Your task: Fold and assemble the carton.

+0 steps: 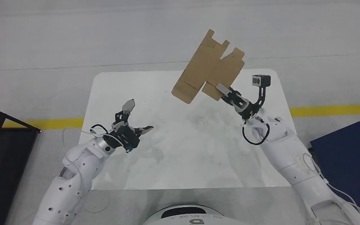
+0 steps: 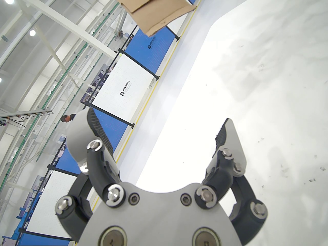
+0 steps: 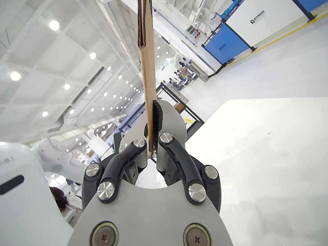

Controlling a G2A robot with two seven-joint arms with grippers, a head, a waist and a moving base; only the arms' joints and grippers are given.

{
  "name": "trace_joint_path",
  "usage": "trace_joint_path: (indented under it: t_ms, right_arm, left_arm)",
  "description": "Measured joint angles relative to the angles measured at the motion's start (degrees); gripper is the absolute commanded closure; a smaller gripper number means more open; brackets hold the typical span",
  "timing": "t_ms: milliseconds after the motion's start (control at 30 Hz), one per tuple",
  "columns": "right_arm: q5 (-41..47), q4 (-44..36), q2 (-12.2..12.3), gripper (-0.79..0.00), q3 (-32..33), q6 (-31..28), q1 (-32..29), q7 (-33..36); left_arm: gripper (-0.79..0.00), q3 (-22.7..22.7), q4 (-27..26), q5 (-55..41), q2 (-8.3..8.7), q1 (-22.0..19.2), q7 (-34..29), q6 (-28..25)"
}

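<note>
Above the far right part of the white table (image 1: pixel 185 160), the brown carton (image 1: pixel 209 66) hangs in the air, clear of the surface. It is still flat and unassembled: the panels lie against each other, and the tabbed, notched end points away from the robot. Its lowest corner sits well inside the table's far edge.

Right gripper (image 1: pixel 221 89): clamped on the carton's near edge. In the right wrist view the board (image 3: pixel 146 52) is seen edge-on, running straight out from between the closed pads (image 3: pixel 158 115) of the gripper (image 3: pixel 151 113), with two layers visible farther along.

Left gripper (image 1: pixel 140 116): over the left-middle of the table, well apart from the carton, jaws spread wide, nothing between them. The left wrist view shows the same wide gap (image 2: pixel 159 121), the scuffed table (image 2: pixel 256 78) beyond it, and the carton (image 2: pixel 153 8) far off, one flap standing slightly away from the main panel.
</note>
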Motion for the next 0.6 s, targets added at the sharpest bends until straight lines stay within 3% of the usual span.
trace_joint_path:
  t_ms: [200, 300, 500, 600]
  right_arm:
    - [33.52, 6.07, 0.35, 0.000, 4.02, 21.87, 4.89, 21.68]
    - [44.79, 9.02, -0.08, 0.000, 4.12, 33.34, 6.65, 30.92]
    - [61.03, 13.53, -1.23, 0.000, 1.59, 59.59, 8.85, 48.17]
    - [63.91, 15.36, -1.91, 0.000, 0.38, 66.11, 9.60, 49.87]
  left_arm:
    - [-0.785, 0.00, 0.00, 0.00, 0.00, 0.00, 0.00, 0.00]
    - [-0.785, 0.00, 0.00, 0.00, 0.00, 0.00, 0.00, 0.00]
    - [-0.785, 0.00, 0.00, 0.00, 0.00, 0.00, 0.00, 0.00]
    - [-0.785, 0.00, 0.00, 0.00, 0.00, 0.00, 0.00, 0.00]
